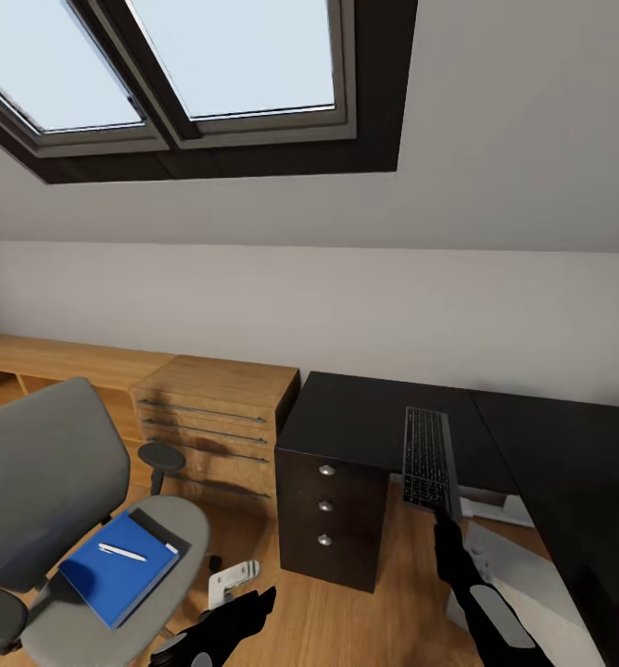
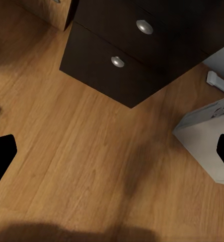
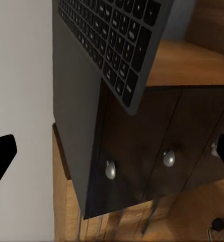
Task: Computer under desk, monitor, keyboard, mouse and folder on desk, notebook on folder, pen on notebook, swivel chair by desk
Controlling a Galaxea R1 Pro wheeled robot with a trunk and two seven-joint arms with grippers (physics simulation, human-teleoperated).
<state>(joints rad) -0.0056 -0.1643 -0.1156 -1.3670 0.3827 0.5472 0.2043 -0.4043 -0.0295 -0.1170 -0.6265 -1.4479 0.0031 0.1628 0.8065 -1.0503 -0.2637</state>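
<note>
My left tool, nearest the head camera, hung low over the wooden floor with its fingers spread and nothing between them. My right tool reached up to the keyboard, whose near end overhung the front edge of the surface; whether its fingers had closed on that end I could not tell, as the wrist view showed them wide apart with the keyboard ahead of them. The step in hand appeared to be seating the keyboard; it would be done well by sliding it fully onto the black top, flat, leaving room for a monitor behind. The keyboard was slim, long and dark grey with black keys, lying above the drawer unit with round silver knobs. The blue notebook, a white pen on it, lay on the swivel chair.
</note>
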